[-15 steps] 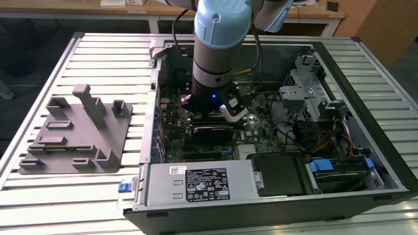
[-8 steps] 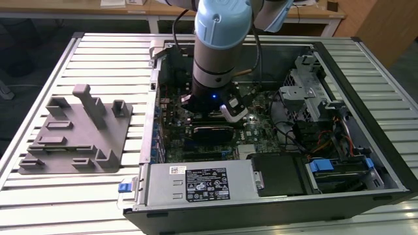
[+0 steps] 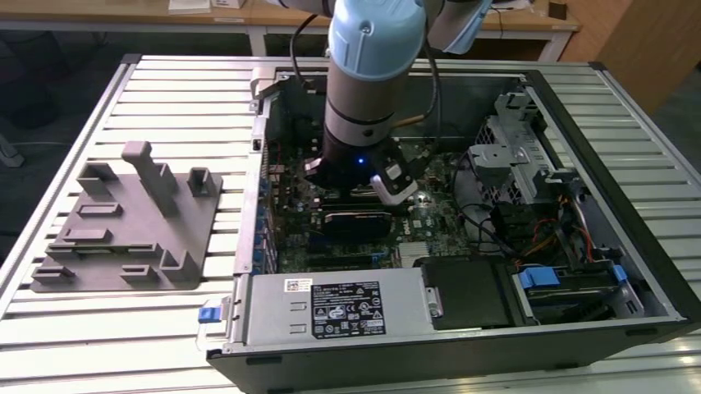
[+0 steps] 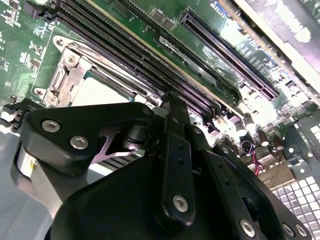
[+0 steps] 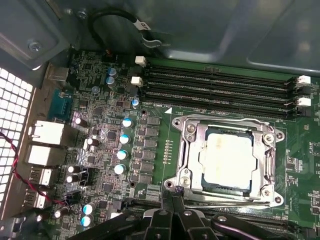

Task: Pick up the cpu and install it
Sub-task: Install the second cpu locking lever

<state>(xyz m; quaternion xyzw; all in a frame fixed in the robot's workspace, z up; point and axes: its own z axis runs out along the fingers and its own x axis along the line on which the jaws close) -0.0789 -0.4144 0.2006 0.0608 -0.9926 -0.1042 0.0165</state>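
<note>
Already the work sits deep inside the open black computer case [image 3: 613, 271], which lies on its side across the ribbed white metal desk [image 3: 66, 328], toward that desk's far-right area in the exterior view. Beside it, near the desk's opposite edge, rests the grey plastic fixture with upright posts [image 3: 126, 230]. Over the green motherboard [image 5: 100, 125] hangs the black gripper [image 5: 172, 220]; its fingers look drawn together with nothing between them, though the tips are partly hidden.

Within the silver metal socket frame [image 5: 190, 145] lies the cpu [image 5: 225, 160], a small flat square with a pale silver-white top, seemingly level and unmarked. My worry: if it sits slightly askew, any downward press could bend the socket contacts beneath.
</note>
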